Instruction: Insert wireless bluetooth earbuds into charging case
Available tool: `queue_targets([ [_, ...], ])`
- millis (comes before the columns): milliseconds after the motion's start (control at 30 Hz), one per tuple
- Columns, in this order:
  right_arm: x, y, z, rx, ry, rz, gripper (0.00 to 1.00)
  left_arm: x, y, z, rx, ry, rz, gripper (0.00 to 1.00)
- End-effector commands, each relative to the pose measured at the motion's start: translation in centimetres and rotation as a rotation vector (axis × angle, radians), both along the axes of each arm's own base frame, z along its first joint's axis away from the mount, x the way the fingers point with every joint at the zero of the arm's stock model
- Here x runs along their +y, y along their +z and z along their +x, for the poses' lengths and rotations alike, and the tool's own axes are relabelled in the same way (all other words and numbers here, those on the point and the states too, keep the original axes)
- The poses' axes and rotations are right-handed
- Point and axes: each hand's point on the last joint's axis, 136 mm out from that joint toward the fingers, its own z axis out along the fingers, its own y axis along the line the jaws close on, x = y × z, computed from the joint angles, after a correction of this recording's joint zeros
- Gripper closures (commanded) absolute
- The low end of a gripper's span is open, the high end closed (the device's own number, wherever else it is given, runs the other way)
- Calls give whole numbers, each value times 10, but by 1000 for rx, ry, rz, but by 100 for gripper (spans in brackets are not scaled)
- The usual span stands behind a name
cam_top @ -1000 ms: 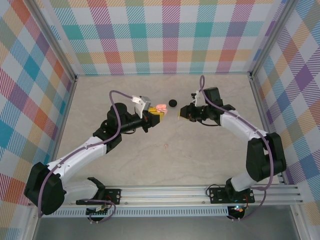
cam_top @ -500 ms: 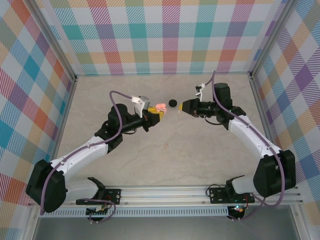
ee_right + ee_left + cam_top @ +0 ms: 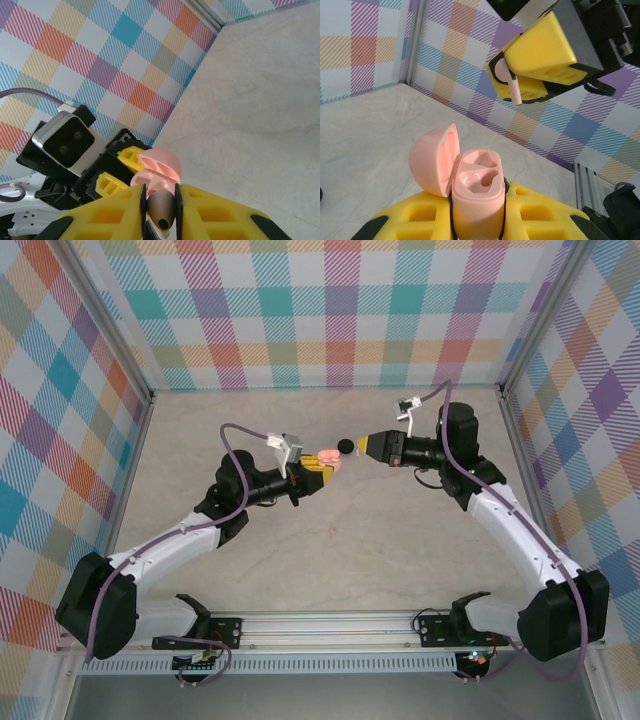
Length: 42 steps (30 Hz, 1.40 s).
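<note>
Above marbled table [image 3: 400, 540], plaid walls [image 3: 340, 310], charging case [image 3: 475, 187]

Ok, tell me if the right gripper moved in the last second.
Yes: right gripper moved toward the back wall, now level with the small black object.

no readable text, no labels, no brands, no nos. on anything

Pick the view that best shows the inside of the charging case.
Left wrist: the charging case sits close up, lid open, both empty sockets in plain sight. Right wrist has the charging case beyond the pinched earbud, sockets not visible. Top external makes it a small pink blob.
</note>
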Motion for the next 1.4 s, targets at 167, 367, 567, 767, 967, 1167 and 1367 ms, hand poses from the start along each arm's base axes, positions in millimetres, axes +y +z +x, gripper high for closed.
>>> queue_targets([
  [167,15,36,-15,-153,26,56,75,-7,20,-8,-81,-28,-86,92],
  [367,23,41,-21,-201,30,54,75,-6,23,-14,-152,-16,-103,92],
  [567,29,46,-26,-248,29,60,75,-7,22,-18,-221,-11,-91,92],
  [767,32,44,-25,-266,15,43,74,-9,29,-21,-269,-6,-101,92],
  [967,33,47,-27,-293,3,38,74,-9,42,-23,-301,-6,-132,92],
  [1167,36,47,-28,-305,9,37,74,-13,52,-29,-325,-16,-154,93],
  [1367,39,46,-31,-314,17,34,74,-15,59,-30,-332,-18,-171,93],
])
